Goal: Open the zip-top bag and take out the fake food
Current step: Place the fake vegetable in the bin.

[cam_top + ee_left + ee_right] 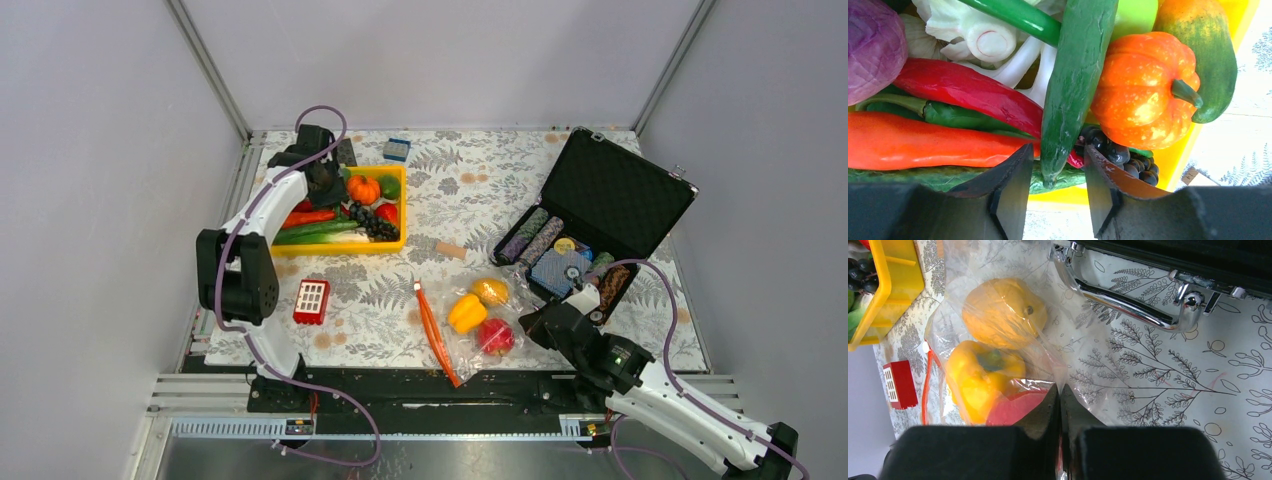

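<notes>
The zip-top bag [470,335] lies at the table's front centre, its red-orange zip strip [432,335] on the left. Inside it are a yellow-orange round fruit [490,290], a yellow bell pepper [467,312] and a red apple [496,337]. My right gripper [537,325] is shut on the bag's right edge, away from the strip. The wrist view shows the gripper [1060,390] pinching clear plastic [1048,355] beside the apple [1013,410], pepper [980,377] and fruit [1003,312]. My left gripper [1058,150] is open over the yellow bin [340,245], straddling a cucumber tip [1073,90] without gripping it. An orange pumpkin [1143,90] lies in the bin.
The bin also holds dark grapes [1128,160], a red chilli [963,90] and a purple piece [873,45]. An open black case [620,195] with chip rolls stands at the right, its handle [1128,305] near the bag. A red block [311,301] and a blue block [397,150] lie on the table.
</notes>
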